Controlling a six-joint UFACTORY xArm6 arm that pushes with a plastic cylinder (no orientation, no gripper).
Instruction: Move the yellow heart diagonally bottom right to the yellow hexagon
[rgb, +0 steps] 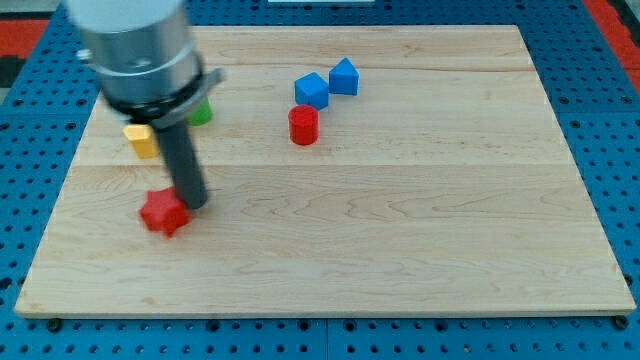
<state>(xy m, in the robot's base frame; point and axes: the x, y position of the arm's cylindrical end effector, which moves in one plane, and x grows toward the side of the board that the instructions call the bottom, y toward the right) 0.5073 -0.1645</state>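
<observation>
My tip (193, 203) rests on the wooden board (400, 230) at the view's left, touching the right side of a red star-shaped block (163, 213). A yellow block (142, 140) lies just above and left of the tip, partly hidden behind the rod; its shape cannot be made out. Only this one yellow block shows. A green block (201, 113) peeks out behind the arm's grey body.
A red cylinder (303, 125) stands at the upper middle. Two blue blocks (311, 90) (344, 77) sit touching just above it. The board lies on a blue pegboard (30, 150).
</observation>
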